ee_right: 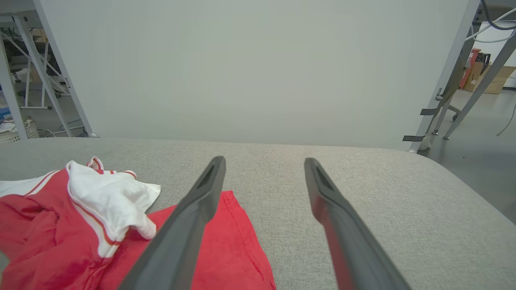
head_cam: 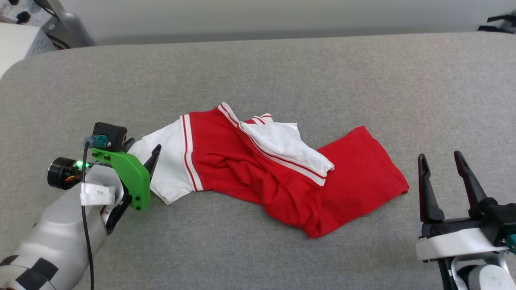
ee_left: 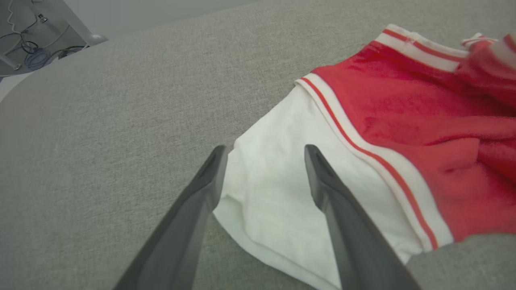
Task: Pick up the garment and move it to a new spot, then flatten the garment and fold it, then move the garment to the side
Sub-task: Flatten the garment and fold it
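Garment (head_cam: 242,169) judged soft, floppy, best pinched at white sleeve (ee_left: 274,193); left fingers (ee_left: 189,229) and right fingers (ee_right: 342,229) spread open, empty.

The garment (head_cam: 242,169) reads as soft matt jersey cloth, creased, the counter (head_cam: 282,68) wears a coarse grey woven fabric, the left tool (ee_left: 265,147) and right tool (ee_right: 264,158) are smooth dull dark plastic, and the green bracket (head_cam: 129,177) is satin-finish plastic.
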Robot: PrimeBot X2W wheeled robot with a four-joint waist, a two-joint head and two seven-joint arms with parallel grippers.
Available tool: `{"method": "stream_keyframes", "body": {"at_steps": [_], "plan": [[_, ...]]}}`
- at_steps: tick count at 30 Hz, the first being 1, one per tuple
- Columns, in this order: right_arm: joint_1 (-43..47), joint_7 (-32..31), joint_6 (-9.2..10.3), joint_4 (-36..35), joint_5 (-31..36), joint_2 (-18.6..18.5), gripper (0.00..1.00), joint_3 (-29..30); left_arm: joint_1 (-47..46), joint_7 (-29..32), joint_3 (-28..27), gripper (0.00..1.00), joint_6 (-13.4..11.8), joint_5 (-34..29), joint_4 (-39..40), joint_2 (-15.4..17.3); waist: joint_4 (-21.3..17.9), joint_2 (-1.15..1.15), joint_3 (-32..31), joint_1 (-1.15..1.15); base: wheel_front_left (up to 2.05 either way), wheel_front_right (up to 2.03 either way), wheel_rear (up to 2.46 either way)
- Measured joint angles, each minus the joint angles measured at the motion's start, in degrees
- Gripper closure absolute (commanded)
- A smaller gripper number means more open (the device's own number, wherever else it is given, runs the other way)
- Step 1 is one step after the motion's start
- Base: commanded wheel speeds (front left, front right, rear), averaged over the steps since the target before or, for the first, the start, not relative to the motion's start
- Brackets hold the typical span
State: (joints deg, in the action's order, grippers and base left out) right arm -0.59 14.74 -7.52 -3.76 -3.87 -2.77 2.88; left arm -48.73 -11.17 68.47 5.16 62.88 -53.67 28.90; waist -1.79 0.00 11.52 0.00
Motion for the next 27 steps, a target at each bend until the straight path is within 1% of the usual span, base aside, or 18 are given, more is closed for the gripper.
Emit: {"method": "stream_keyframes", "body": {"at_steps": [2,4,5,8,10,13,16,19,21,23,25,27], "plan": [[0.3,0.0,0.0,-0.3,0.0,0.0,0.0,0.9,0.9,-2.4,-1.1,0.0,-1.7,-0.2,0.4,-0.5,0.6,0.0,-1.0,0.0,0.0,0.0,0.0],[0.3,0.0,0.0,-0.6,0.5,0.0,0.0,1.2,2.0,-3.3,-2.5,0.0,-4.1,-1.2,1.7,-0.7,1.3,0.0,-1.7,0.0,0.0,0.0,0.0],[0.3,0.0,0.0,-0.8,0.8,0.0,0.0,1.4,2.7,-3.5,-4.1,0.0,-5.5,-2.0,3.3,-0.7,1.7,0.0,-2.1,0.0,0.0,0.0,0.0],[-0.5,0.0,0.0,-1.3,1.7,-0.6,0.0,1.9,4.8,-3.5,-11.8,0.0,-10.7,-8.2,12.3,-0.4,3.0,0.0,-2.9,0.0,0.0,0.0,0.0],[-2.1,0.0,0.0,-1.8,1.7,-2.1,0.0,1.8,8.6,-3.5,-18.0,0.0,-14.3,-13.2,19.4,-0.2,3.9,0.0,-3.3,0.0,0.0,0.0,0.0],[-5.6,0.0,0.0,-2.0,1.6,-5.0,0.0,1.0,16.0,-3.5,-25.0,0.0,-17.7,-20.1,27.3,-0.3,5.2,0.0,-3.8,0.0,0.0,0.0,0.0],[-9.7,0.0,0.0,-1.7,0.8,-8.3,0.0,0.1,22.5,-3.5,-30.9,0.0,-20.3,-26.6,34.1,-1.2,6.3,0.0,-4.0,0.0,0.0,0.0,0.0],[-13.7,0.0,0.0,-0.7,-1.4,-11.6,0.0,-1.9,27.4,-3.5,-36.5,0.0,-21.2,-31.6,39.7,-3.4,7.4,0.0,-3.9,0.0,0.0,0.0,0.0],[-16.3,0.0,0.0,0.0,-3.4,-14.2,0.0,-4.7,30.1,-3.5,-39.5,0.0,-21.6,-34.4,42.4,-4.9,8.0,0.0,-3.6,0.0,0.0,0.0,0.0],[-19.5,0.0,0.0,1.4,-6.1,-17.6,0.0,-8.7,32.7,-3.5,-42.9,0.0,-21.5,-37.1,44.7,-6.6,8.6,0.0,-3.2,0.0,0.0,0.0,0.0],[-22.5,0.0,0.0,3.5,-8.6,-20.9,0.0,-13.1,34.6,-3.5,-45.1,0.0,-21.2,-39.5,46.2,-7.9,9.1,0.0,-2.6,0.0,0.0,0.0,0.0],[-25.8,-2.2,0.0,5.7,-12.0,-24.2,0.0,-17.8,36.0,-3.5,-46.7,0.0,-20.3,-41.4,47.2,-9.4,9.7,0.0,-2.2,0.0,0.0,0.0,0.0]]}}
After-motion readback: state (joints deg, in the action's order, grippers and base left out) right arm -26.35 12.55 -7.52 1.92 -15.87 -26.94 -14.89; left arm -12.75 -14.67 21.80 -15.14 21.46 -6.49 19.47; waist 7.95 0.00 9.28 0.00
